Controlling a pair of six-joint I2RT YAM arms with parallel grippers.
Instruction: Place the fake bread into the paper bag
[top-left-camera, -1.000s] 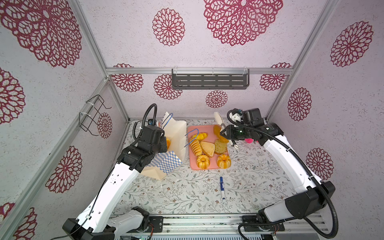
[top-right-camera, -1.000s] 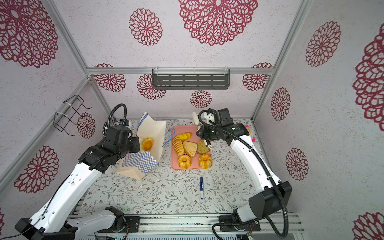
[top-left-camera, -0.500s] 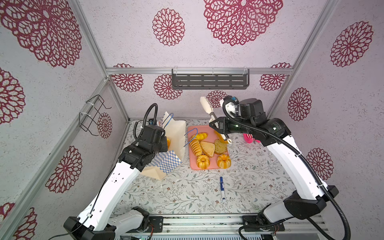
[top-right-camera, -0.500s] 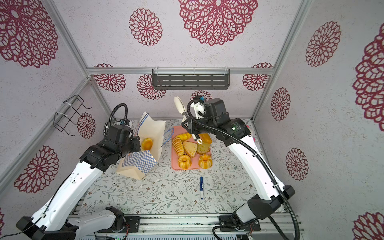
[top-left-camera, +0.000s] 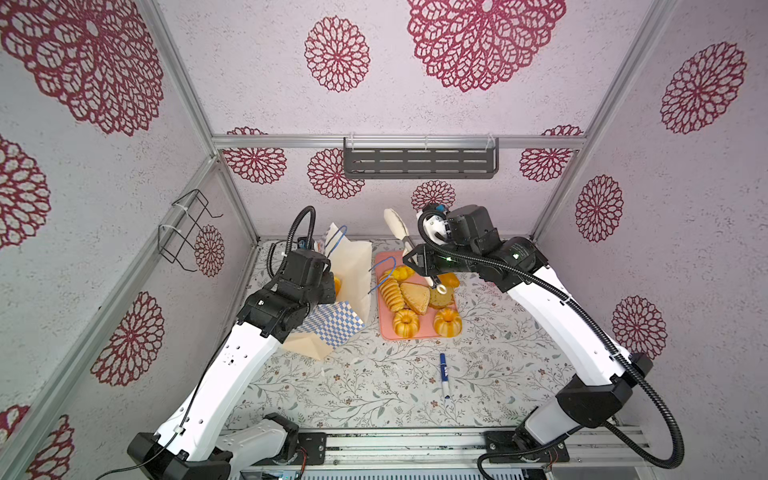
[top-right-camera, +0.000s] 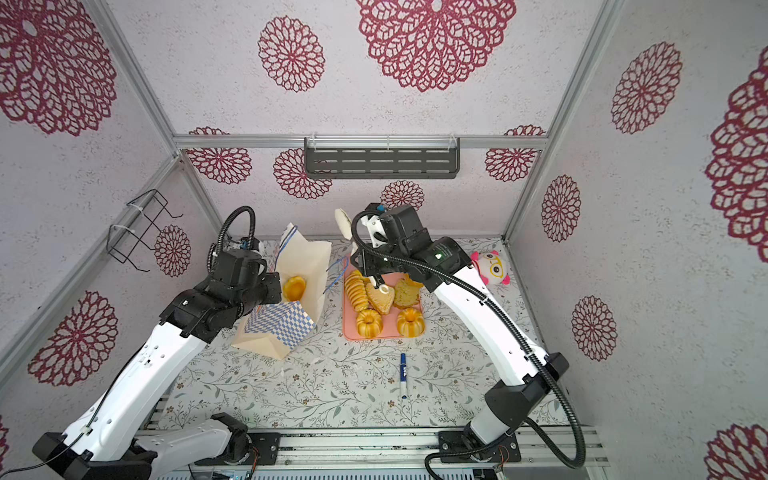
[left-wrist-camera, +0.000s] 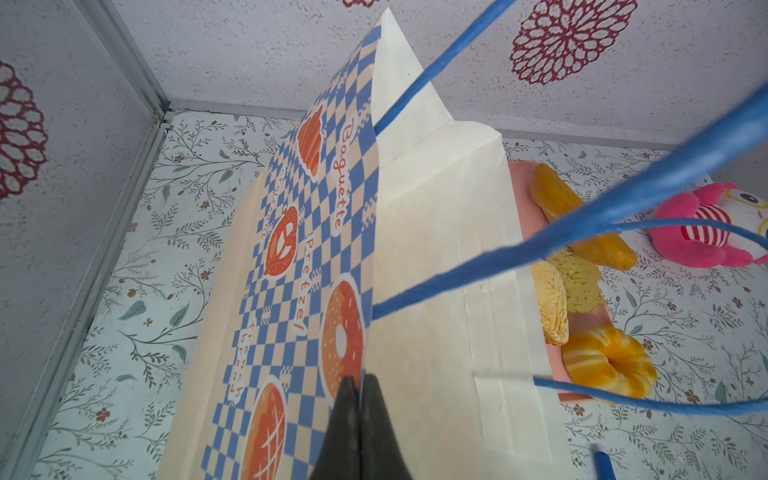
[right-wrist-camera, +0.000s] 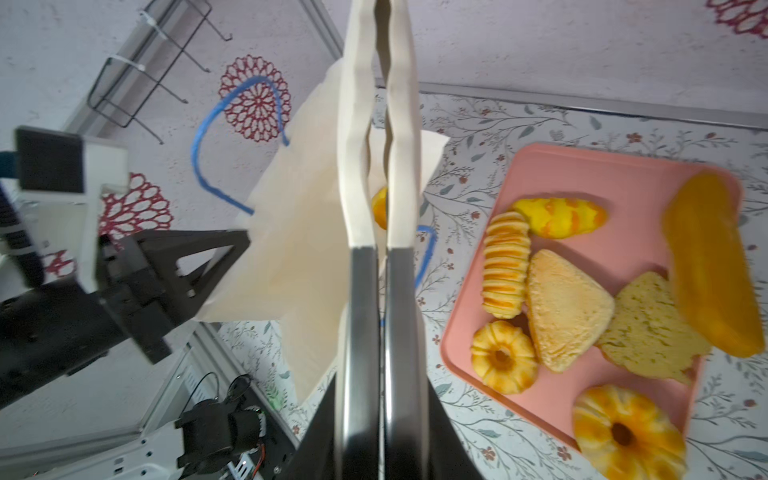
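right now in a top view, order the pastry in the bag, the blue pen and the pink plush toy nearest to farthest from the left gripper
From the left gripper:
1. pastry, inside the paper bag beside it
2. blue pen, front centre
3. pink plush toy, back right

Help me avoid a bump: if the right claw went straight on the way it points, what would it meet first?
Probably the back wall: the right claw, holding tongs, points up and away, their tips seen against that wall, past the bag. Depth is unclear, though.
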